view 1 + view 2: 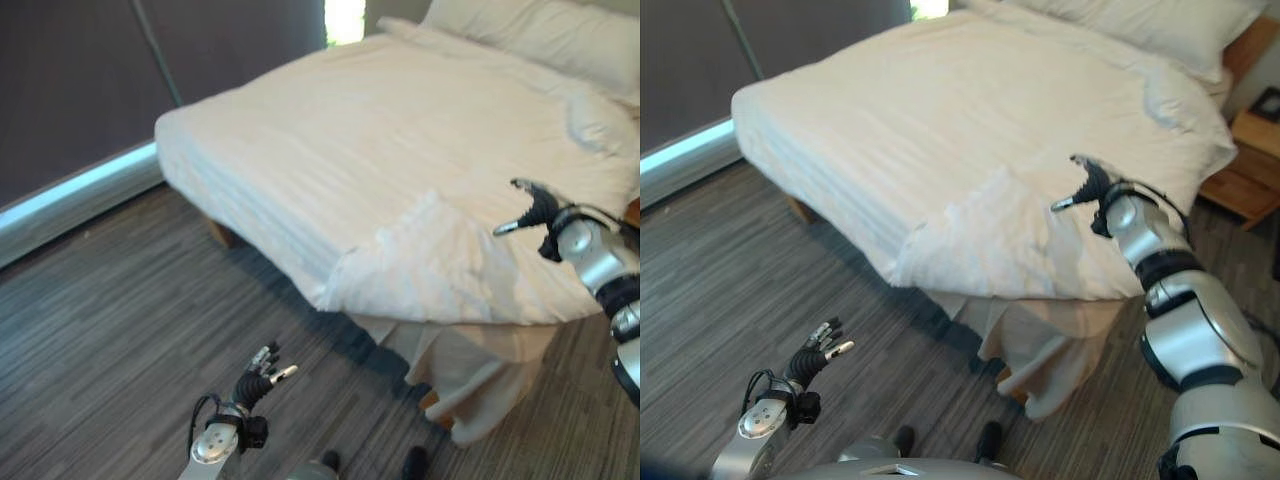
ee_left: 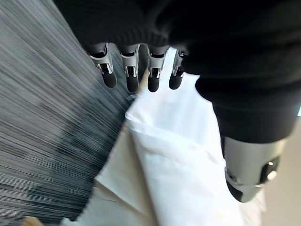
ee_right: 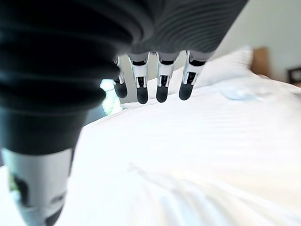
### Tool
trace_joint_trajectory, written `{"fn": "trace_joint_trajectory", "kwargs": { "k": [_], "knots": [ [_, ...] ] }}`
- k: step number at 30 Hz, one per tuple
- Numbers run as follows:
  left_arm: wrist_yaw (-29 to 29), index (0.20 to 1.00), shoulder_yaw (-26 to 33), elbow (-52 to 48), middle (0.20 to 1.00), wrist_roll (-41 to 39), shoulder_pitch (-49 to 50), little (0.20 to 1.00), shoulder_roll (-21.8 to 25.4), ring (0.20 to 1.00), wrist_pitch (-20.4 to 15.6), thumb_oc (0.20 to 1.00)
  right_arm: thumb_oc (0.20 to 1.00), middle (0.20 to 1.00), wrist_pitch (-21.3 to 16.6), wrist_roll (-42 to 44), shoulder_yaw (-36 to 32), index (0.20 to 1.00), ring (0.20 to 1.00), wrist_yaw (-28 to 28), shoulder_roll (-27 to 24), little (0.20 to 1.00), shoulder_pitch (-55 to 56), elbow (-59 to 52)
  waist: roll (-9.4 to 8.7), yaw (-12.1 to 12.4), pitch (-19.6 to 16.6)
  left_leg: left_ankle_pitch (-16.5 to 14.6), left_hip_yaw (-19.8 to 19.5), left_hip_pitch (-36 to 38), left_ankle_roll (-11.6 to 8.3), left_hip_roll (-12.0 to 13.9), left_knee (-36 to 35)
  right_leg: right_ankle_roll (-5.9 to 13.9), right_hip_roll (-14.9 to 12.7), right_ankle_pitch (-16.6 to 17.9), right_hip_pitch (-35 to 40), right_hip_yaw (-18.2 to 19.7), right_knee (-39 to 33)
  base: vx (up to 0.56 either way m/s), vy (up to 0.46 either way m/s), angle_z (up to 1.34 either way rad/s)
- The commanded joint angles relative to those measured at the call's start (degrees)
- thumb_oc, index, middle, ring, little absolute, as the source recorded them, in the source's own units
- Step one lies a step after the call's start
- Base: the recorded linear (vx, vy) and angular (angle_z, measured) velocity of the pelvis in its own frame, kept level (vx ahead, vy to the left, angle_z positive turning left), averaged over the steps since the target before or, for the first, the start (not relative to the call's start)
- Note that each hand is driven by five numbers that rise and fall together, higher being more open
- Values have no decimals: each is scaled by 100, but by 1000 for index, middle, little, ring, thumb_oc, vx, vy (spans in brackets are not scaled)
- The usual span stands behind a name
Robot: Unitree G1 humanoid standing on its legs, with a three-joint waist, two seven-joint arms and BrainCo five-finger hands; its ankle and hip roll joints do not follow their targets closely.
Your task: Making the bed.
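Left hand (image 1: pixel 262 378) low at 7 o'clock over the floor (image 1: pixel 120 330), fingers relaxed, grasping nothing. At centre, white duvet (image 1: pixel 400 150) spread over the bed (image 1: pixel 215 232), near corner (image 1: pixel 425 260) folded back and rumpled. Right hand (image 1: pixel 1092 188) at 3 o'clock above that fold, fingers loose, empty. Risk: pinching too shallowly could slip off the fabric; pulling one-handed could skew the duvet and drag it toward the floor.

Pillows (image 1: pixel 545 30) lie at the bed's (image 1: pixel 330 140) far end (nightstand (image 1: pixel 1250 165) right).
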Motion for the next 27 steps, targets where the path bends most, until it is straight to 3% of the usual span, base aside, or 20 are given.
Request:
{"fn": "trace_joint_trajectory", "kwargs": {
  "k": [1,3,8,10,13,14,15,16,20,27],
  "knots": [
    [70,1000,-128,-303,1000,-335,-446,1000,364,1000,-198,1000,1000,1000,170,-906,359,1000,1000,-491,-115,1000,-737,296,-143,74,316,606,-354,-676,91,-364,-149,123,-41,-436,728,-143,81,-66,1,23],
    [102,1000,-215,-247,1000,-321,-531,1000,345,1000,-193,1000,1000,1000,204,-1087,475,1000,1000,-537,-66,1000,-865,509,-104,110,378,650,-411,-799,72,-379,-149,118,-38,-427,635,-194,83,-48,4,34],
    [372,1000,-621,-217,1000,-366,-1100,1000,141,1000,-147,1000,1000,1000,572,-1758,939,1000,1000,-466,70,1000,-1074,1279,276,271,1009,931,-625,-1667,-85,-490,-149,79,-56,-380,-77,-368,84,-96,8,37],
    [498,1000,-821,-13,1000,-338,-1400,1000,-201,1000,-82,1000,1000,1000,850,-2154,660,1000,1000,-249,383,1000,-290,1664,634,306,1391,1019,-674,-2016,-133,-556,-149,88,-114,-383,-355,-427,83,-96,34,1],
    [718,1000,-866,267,1000,-274,-1716,1000,-477,1000,-102,1000,1000,1000,1014,-2294,279,1000,1000,-250,1109,1000,779,1579,715,154,1457,1037,-604,-2079,-122,-584,-149,97,-126,-361,-446,-365,81,3,53,-3],
    [802,1000,-818,336,1000,-265,-1768,1000,-494,1000,-104,1000,944,944,1054,-2311,250,944,944,-222,1283,944,977,1509,689,103,1480,1003,-570,-2027,-126,-574,-149,91,-125,-389,-409,-333,84,21,36,-3],
    [870,1000,-798,372,1000,-246,-1866,1000,-508,1000,-118,1000,200,200,1072,-2292,188,200,200,-213,1429,200,1145,1419,665,20,1471,1014,-546,-2030,-123,-569,-149,94,-126,-381,-411,-318,83,31,50,-28],
    [1027,1000,-784,418,1000,-210,-2010,1000,-536,1000,-117,1000,200,200,1121,-1932,-70,200,200,-211,1610,200,1407,1379,607,-151,1460,968,-484,-1942,-122,-557,-149,91,-142,-405,-353,-263,90,29,60,-23],
    [1119,1000,-662,465,1000,-209,-2089,1000,-571,1000,-135,1000,200,200,928,-933,-633,200,200,-352,1636,200,2183,1098,493,-435,1422,899,-342,-1759,-113,-505,-149,91,-141,-411,-259,-130,112,15,43,-7],
    [1123,1000,-230,710,1000,-158,-1944,1000,-501,1000,-109,1000,200,200,708,-551,-1301,200,200,-107,1811,200,4344,-157,136,-990,1146,635,26,-1204,-40,-369,-149,86,-100,-447,60,203,139,34,12,-23]
  ]
}}
